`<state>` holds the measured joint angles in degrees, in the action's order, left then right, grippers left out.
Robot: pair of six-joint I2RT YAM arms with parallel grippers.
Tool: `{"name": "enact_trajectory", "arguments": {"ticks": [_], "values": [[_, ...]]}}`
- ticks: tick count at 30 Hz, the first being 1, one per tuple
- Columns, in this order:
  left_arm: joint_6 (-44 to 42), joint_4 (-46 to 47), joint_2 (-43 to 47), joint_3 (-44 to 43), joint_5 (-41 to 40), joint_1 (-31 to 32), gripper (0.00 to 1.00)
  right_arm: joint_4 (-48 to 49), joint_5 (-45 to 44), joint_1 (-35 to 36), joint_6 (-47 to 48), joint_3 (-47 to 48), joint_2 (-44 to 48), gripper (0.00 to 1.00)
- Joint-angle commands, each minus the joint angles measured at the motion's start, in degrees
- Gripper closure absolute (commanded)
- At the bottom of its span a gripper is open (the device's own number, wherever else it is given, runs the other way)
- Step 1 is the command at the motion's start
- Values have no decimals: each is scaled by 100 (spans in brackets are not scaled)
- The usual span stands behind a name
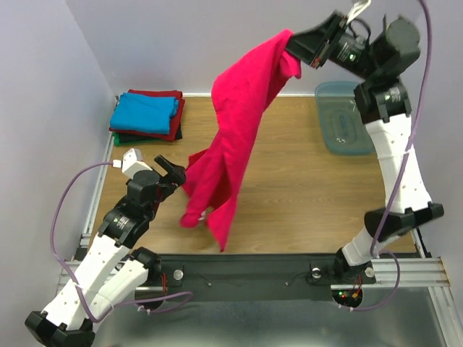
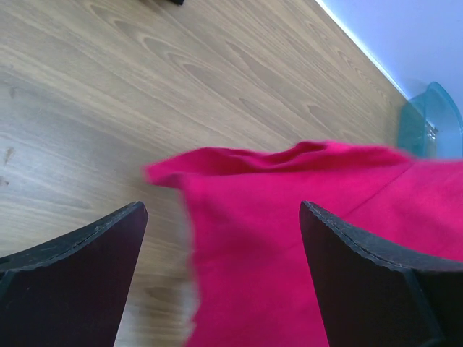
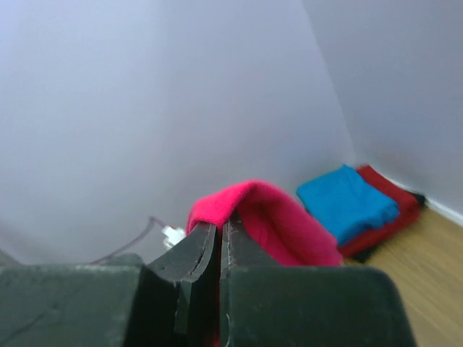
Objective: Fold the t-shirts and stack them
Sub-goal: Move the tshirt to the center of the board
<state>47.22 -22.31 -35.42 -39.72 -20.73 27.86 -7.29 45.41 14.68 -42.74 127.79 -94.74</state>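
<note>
Pinkish-red t-shirt [image 1: 235, 123] hangs above the wooden table [image 1: 311, 202] from the raised right gripper [image 1: 295, 52] — fingers clamped on an upper edge — its lower end trailing by the left gripper [image 1: 173, 172], whose fingers stand spread with cloth between them; folded stack [image 1: 147, 116] — far-left corner.

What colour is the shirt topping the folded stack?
Sky-blue folded cloth t-shirt; best in the top external view.

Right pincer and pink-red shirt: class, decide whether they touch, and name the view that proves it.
Touching. The right wrist view shows the right pincer shut, with the pink-red shirt draped over its tips and clamped between its jaws.
</note>
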Motion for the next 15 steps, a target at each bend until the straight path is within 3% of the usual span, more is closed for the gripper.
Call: {"name": "enact_trajectory", "arguments": {"ticks": [1,3,4,5,6,9,11,13,14,15], "values": [[226,-203,79,17,-344,-26,2,369,-1067,0,932,-2191,1364,96],[270,-230,88,61,-414,-35,1,220,-1838,-9,1197,-3534,1991,91],[279,-230,88,70,-484,-35,2,71,-2652,-35,1207,-4820,2247,90],[279,-222,88,88,-511,-35,1,-9,-3069,-44,1137,-5512,2458,89],[261,-204,70,114,-537,-35,1,-96,-3839,-70,875,-6050,2747,87],[235,-90,-166,149,-520,-35,1,-798,-4826,-420,636,-7685,2768,83],[209,-46,-316,158,-441,-35,1,-1019,-5198,-614,565,-7926,2707,77],[200,59,-606,219,-257,-35,1,-1352,-5804,-694,600,-7980,2680,63],[174,147,-685,263,-152,-35,2,-1450,-5980,-694,609,-7945,2689,52],[130,391,-877,307,171,-35,1,-1546,-6139,-694,679,-7919,2732,30]]}}
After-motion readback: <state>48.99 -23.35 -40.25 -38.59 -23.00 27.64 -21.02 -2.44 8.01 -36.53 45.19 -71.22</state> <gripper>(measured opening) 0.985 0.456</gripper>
